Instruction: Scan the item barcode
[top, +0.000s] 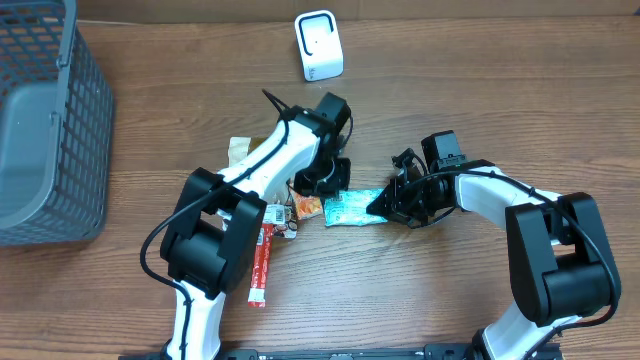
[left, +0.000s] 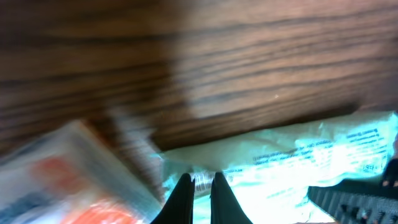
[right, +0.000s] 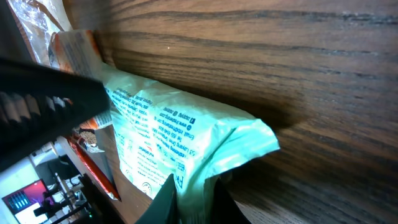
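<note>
**Right pincer pinching one green packet at mid-bench**

At the far left a grey mesh basket (top: 88, 150) is sitting on the wooden bench (top: 500, 90). Right of it, a red stick pack (top: 262, 262) is lying beside the left arm's base, and an orange packet (top: 307, 207) is resting just left of the green packet (top: 352, 208), the item to be scanned. That packet is lying flat near the middle of the bench, between the two arms.

The left pincer (top: 330, 193) is moving, shut and empty, above the packet's left end. In the left wrist view its fingers are standing almost together, with nothing between them and the packet beyond.

A white scanner (top: 318, 45) is standing at the bench's far edge, well apart from the packet.

The right pincer (top: 386, 205) is gripping the packet's right end. Its wrist view is showing the fingers drawn in tight, with the corner of the wrapper bunching up between them.
</note>
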